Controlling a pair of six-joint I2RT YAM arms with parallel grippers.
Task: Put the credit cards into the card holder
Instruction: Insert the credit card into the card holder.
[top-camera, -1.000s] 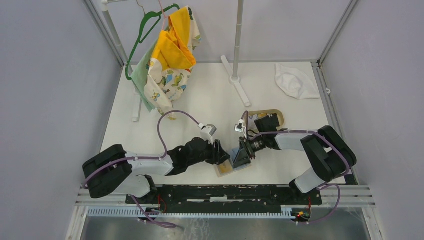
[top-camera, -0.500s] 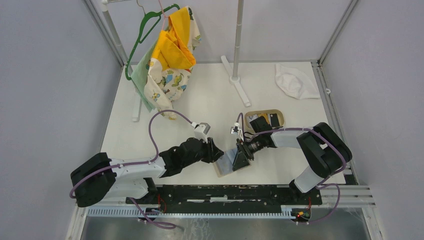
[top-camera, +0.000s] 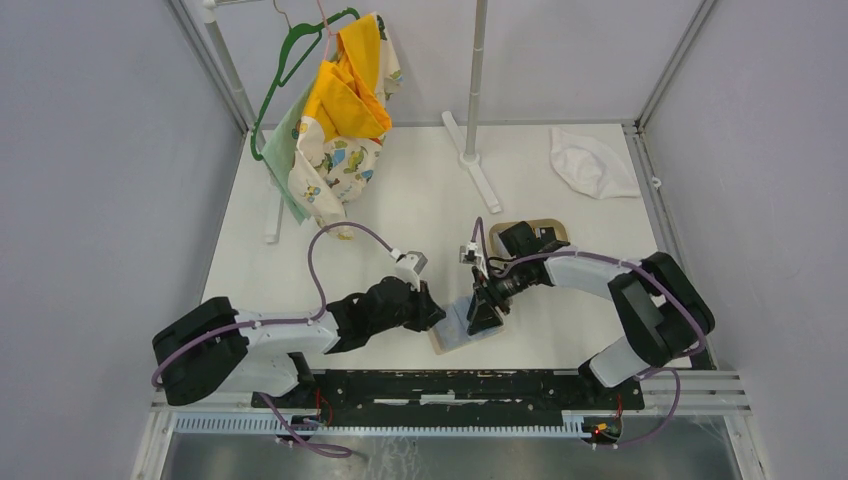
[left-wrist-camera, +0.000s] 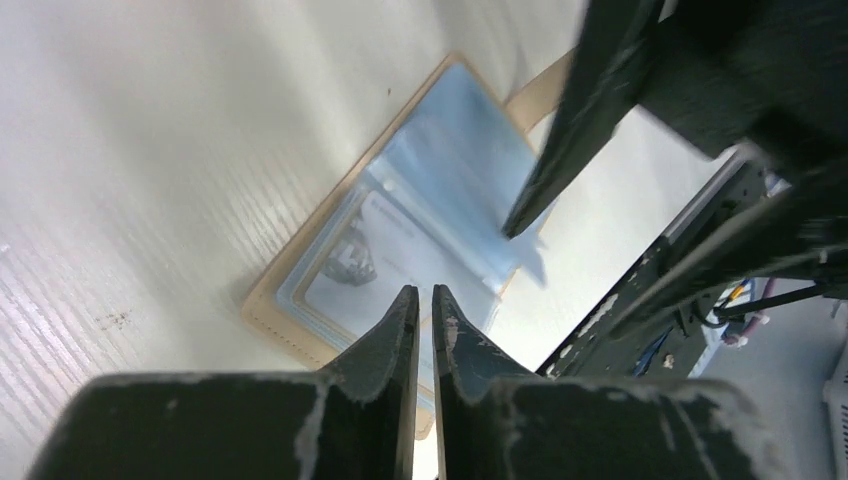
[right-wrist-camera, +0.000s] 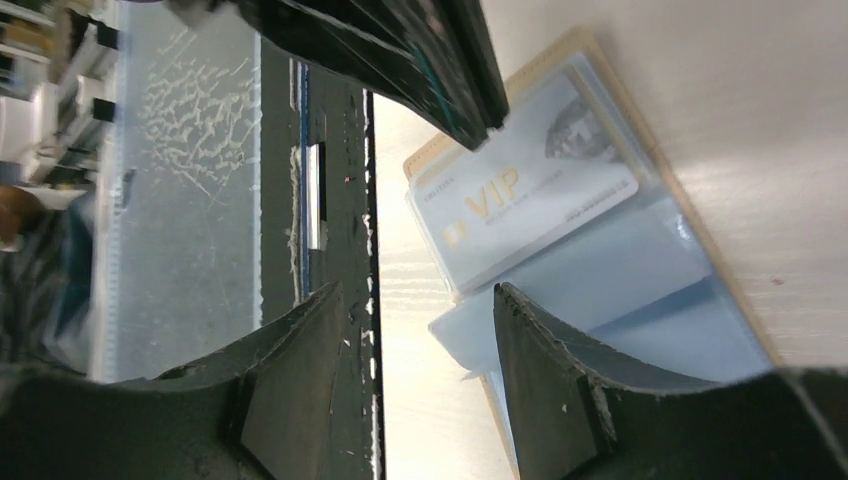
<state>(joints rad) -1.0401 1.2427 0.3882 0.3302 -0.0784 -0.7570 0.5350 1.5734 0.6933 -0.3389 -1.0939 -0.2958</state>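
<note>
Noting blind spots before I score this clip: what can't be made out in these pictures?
- Top view: open tan card holder with light blue sleeves, mostly covered by both arms' jaws.
- Top view: contents of the oval tan tray, hidden behind the right arm.
- Right wrist view: small print on the white-grey VIP card, too blurred to read.

Tan-beige round the rim of the small flat leather-like card holder (left-wrist-camera: 450, 150), with glossy light blue across its clear sleeves. Under the tips of the matt black left gripper (left-wrist-camera: 424, 296), a white-grey plastic card (right-wrist-camera: 530, 190); carries gold "VIP" lettering, a small gold chip and a grey emblem. Same black on the right gripper (right-wrist-camera: 415, 300), scuffed pale along the edges. White, faintly wood-grained table (left-wrist-camera: 110, 180) beneath both.
</note>
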